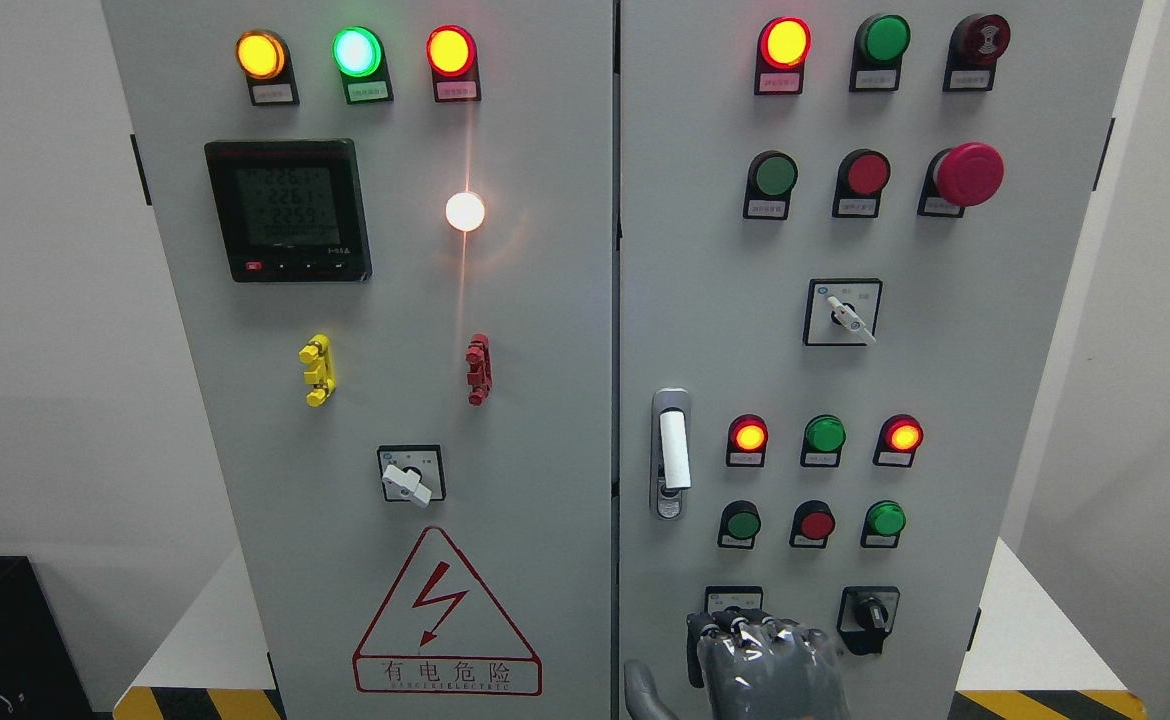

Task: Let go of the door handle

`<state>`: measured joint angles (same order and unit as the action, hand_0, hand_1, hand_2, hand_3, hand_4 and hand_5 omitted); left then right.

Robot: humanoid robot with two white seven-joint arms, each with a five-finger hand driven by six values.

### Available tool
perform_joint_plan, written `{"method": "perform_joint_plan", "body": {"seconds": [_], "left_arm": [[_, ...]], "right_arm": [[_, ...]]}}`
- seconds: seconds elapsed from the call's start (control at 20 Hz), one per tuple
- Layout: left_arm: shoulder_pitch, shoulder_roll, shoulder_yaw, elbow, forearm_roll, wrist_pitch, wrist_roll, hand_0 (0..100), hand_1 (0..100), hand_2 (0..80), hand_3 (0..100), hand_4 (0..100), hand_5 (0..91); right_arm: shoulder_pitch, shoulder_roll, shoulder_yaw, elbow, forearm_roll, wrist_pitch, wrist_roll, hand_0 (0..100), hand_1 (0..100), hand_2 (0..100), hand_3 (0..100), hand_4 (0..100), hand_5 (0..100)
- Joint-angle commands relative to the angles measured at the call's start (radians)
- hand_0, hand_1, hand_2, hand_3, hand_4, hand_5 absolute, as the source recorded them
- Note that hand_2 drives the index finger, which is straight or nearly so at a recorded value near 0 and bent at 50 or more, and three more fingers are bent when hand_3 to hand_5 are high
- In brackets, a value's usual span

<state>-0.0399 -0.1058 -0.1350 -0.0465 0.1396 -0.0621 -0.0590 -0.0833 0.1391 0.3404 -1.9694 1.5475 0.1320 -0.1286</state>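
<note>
while lamps and switches surround it, door handle [673, 452] stands untouched.

The door handle [673, 452] is a white, upright bar in a silver-grey housing on the right cabinet door, close to that door's left edge. It stands clear above the hand [760, 665], slightly to its left, untouched.

Industrial test lab, electrical control cabinet [545, 400]
</note>
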Motion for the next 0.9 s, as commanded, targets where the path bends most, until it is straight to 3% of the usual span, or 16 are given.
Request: {"method": "perform_joint_plan", "body": {"seconds": [0.0, 0.25, 0.65, 0.85], "left_arm": [[0.0, 0.0, 0.0, 0.0, 0.0, -0.001, -0.001, 12, 56, 0.0, 0, 0, 0.0], [0.0, 0.0, 0.0, -0.001, 0.0, -0.001, -0.001, 12, 56, 0.0, 0, 0, 0.0], [0.0, 0.0, 0.0, -0.001, 0.0, -0.001, -0.001, 12, 56, 0.0, 0, 0, 0.0], [0.0, 0.0, 0.0, -0.001, 0.0, -0.001, -0.001, 12, 56, 0.0, 0, 0, 0.0]], "right_arm": [[-0.03, -0.001, -0.001, -0.04, 0.019, -0.006, 0.03, 30, 16, 96, 100, 100, 100], [-0.13, -0.001, -0.003, -0.006, 0.036, -0.005, 0.063, 29, 16, 98, 100, 100, 100], [-0.191, 0.0, -0.004, 0.05, 0.062, 0.001, 0.067, 26, 21, 100, 100, 100, 100], [-0.222, 0.0, -0.027, 0.084, 0.062, 0.012, 0.096, 26, 24, 100, 100, 100, 100]]}}
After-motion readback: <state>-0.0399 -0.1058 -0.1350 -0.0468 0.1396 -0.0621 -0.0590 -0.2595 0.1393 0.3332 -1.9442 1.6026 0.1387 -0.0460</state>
